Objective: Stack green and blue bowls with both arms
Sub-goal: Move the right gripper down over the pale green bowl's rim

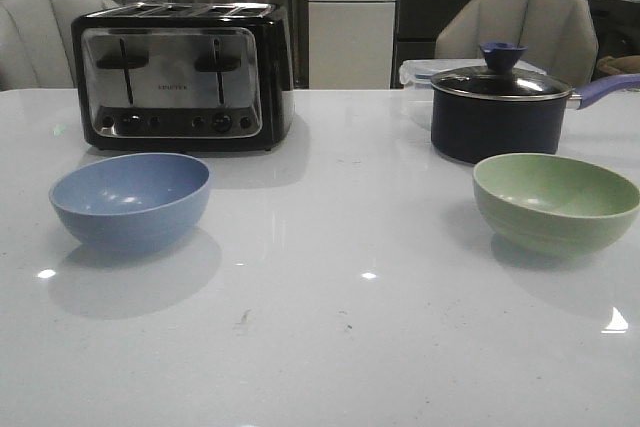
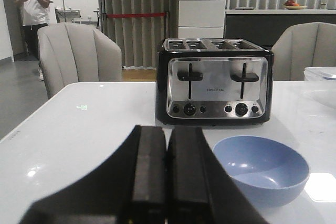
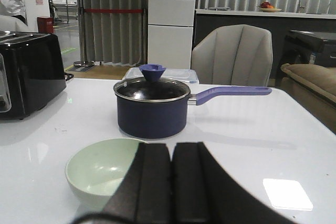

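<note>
The dusty blue bowl (image 1: 131,199) stands upright and empty on the left of the white table, in front of the toaster. The pale green bowl (image 1: 556,201) stands upright and empty on the right, in front of the dark pot. Neither arm shows in the front view. In the left wrist view my left gripper (image 2: 167,135) is shut and empty, above the table short of the blue bowl (image 2: 261,168). In the right wrist view my right gripper (image 3: 171,150) is shut and empty, short of the green bowl (image 3: 100,176), whose right side its fingers hide.
A black and chrome toaster (image 1: 180,77) stands at the back left. A dark lidded pot (image 1: 500,107) with a blue handle (image 1: 606,89) stands at the back right, with a clear plastic box (image 1: 420,75) behind it. Chairs stand beyond the table's far edge.
</note>
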Robot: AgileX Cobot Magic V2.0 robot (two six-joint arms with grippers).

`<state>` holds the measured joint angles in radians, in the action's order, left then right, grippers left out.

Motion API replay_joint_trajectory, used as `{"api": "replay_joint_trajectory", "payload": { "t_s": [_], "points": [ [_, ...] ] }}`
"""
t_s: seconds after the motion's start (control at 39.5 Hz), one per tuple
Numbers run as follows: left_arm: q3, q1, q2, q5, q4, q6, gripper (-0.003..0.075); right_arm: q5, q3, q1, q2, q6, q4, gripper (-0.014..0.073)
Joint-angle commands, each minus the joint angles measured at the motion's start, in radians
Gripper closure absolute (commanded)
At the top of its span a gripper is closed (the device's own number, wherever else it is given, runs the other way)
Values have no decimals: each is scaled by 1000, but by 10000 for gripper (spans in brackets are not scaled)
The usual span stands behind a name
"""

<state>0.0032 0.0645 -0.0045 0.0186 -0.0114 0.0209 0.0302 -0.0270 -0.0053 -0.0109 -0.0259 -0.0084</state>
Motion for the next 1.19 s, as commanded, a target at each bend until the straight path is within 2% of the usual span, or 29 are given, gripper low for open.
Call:
{"api": "replay_joint_trajectory", "payload": {
  "t_s": [0.0, 0.89, 1.06, 1.16],
  "points": [
    [5, 3, -19, -84, 1, -11, 627, 85, 2, -7, -19, 0, -12, 537],
    [1, 3, -19, -114, -2, -11, 627, 98, 7, -7, -19, 0, -12, 537],
    [-89, 3, -19, -112, -2, -11, 627, -22, 108, -3, -19, 0, -11, 537],
    [-192, 3, -11, -54, 0, -11, 627, -107, 206, -3, -9, 0, -11, 537]
  ]
}}
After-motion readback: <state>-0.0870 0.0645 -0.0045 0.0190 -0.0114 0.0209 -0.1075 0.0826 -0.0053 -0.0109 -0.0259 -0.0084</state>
